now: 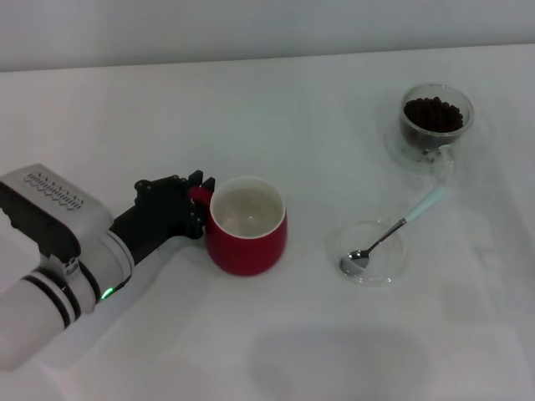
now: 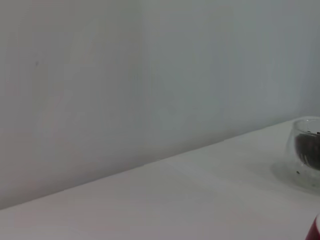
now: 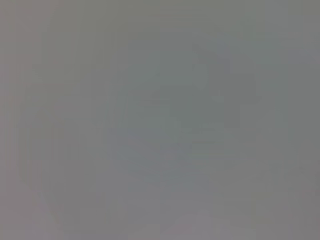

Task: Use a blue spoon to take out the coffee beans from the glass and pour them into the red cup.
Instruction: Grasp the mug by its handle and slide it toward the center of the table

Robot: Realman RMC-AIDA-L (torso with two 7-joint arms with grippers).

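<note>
The red cup (image 1: 247, 238) stands upright at the middle of the table, its white inside empty. My left gripper (image 1: 199, 199) is at the cup's left side, shut on its red loop handle. The glass (image 1: 435, 125) with coffee beans (image 1: 433, 114) stands at the far right; it also shows in the left wrist view (image 2: 304, 150). The blue spoon (image 1: 393, 230) lies with its silver bowl in a clear saucer (image 1: 394, 266) and its pale handle pointing toward the glass. A sliver of the red cup (image 2: 316, 231) shows in the left wrist view. My right gripper is out of view.
A pale wall (image 2: 150, 75) runs behind the white table (image 1: 334, 351). The right wrist view shows only plain grey.
</note>
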